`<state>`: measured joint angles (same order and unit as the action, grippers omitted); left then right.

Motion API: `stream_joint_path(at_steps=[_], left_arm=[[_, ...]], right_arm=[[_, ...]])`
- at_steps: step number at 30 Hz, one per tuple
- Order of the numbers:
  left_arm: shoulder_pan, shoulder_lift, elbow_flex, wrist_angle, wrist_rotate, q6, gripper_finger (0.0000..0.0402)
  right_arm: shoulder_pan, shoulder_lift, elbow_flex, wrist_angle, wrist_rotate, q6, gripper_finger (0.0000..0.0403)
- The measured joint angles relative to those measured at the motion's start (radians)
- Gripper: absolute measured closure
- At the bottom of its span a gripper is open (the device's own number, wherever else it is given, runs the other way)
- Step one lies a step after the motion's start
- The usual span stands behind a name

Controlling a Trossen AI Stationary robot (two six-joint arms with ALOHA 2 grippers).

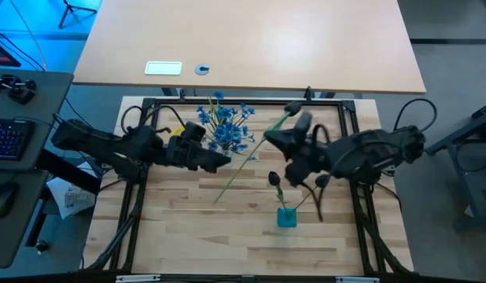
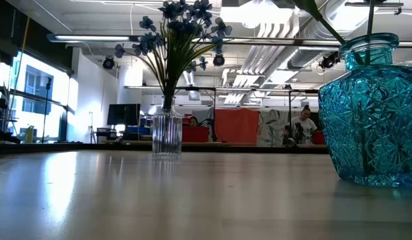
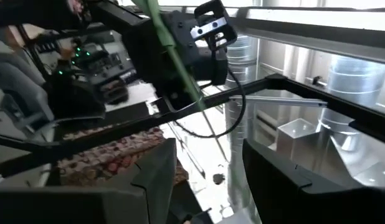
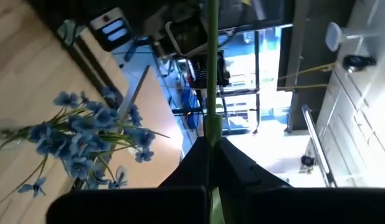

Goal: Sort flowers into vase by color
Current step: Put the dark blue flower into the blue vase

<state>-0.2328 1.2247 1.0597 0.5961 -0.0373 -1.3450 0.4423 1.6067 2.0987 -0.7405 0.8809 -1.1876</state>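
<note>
A clear ribbed vase (image 2: 167, 135) holds the blue flowers (image 1: 226, 126) near the table's far edge. A teal glass vase (image 1: 286, 217) toward the near edge holds dark buds (image 1: 274, 179) on thin stalks. My right gripper (image 1: 273, 137) is shut on a long green stem (image 1: 241, 169) that slants from the far right toward the near left. My left gripper (image 1: 226, 160) is open just left of that stem. In the left wrist view the stem (image 3: 180, 62) runs ahead of the open fingers (image 3: 155, 180) without touching them. My right gripper pinches the green stem (image 4: 211, 127) between its two fingers, which lie at a slant to it. The stem runs across the fingertips. In the high view it is held toward its far upper part, and the long lower part (image 1: 223, 195) slants away toward the near left.
A black frame (image 1: 243, 102) borders the wooden table top (image 1: 188, 228). Behind it stands a second tabletop with a white card (image 1: 163, 67) and a small round object (image 1: 201, 69). A keyboard (image 1: 9, 137) and mouse lie off the table's left. People sit in the room behind.
</note>
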Motion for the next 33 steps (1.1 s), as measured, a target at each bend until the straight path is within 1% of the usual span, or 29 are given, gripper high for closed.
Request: stream_joint_path(at_steps=[6, 13, 18, 23, 26, 29, 31, 33], left_arm=[[-0.013, 0.070, 0.043, 0.004, -0.004, -0.040, 0.0230], [-0.012, 0.127, 0.054, 0.009, -0.018, -0.123, 0.0230], [-0.010, 0.155, 0.054, 0.061, -0.030, -0.138, 0.0230], [-0.010, 0.156, 0.054, 0.057, -0.031, -0.137, 0.0230], [-0.010, 0.156, 0.054, 0.056, -0.031, -0.108, 0.0231], [-0.010, 0.156, 0.054, 0.052, -0.034, -0.093, 0.0246], [-0.010, 0.156, 0.053, 0.035, -0.039, -0.093, 0.0270], [-0.010, 0.156, 0.053, 0.018, -0.050, -0.087, 0.0303]], right_arm=[[0.000, 0.046, 0.000, -0.004, -0.021, -0.085, 0.0403], [0.000, 0.081, 0.000, -0.005, -0.025, -0.149, 0.0403], [-0.004, 0.098, 0.000, -0.043, -0.048, -0.147, 0.0403], [-0.005, 0.098, 0.000, -0.056, -0.052, -0.148, 0.0403], [-0.005, 0.098, 0.000, -0.056, -0.072, -0.136, 0.0403], [-0.005, 0.098, 0.000, -0.056, -0.104, -0.119, 0.0402], [-0.005, 0.098, 0.000, -0.056, -0.110, -0.122, 0.0403], [-0.005, 0.098, 0.000, -0.056, -0.112, -0.127, 0.0403]])
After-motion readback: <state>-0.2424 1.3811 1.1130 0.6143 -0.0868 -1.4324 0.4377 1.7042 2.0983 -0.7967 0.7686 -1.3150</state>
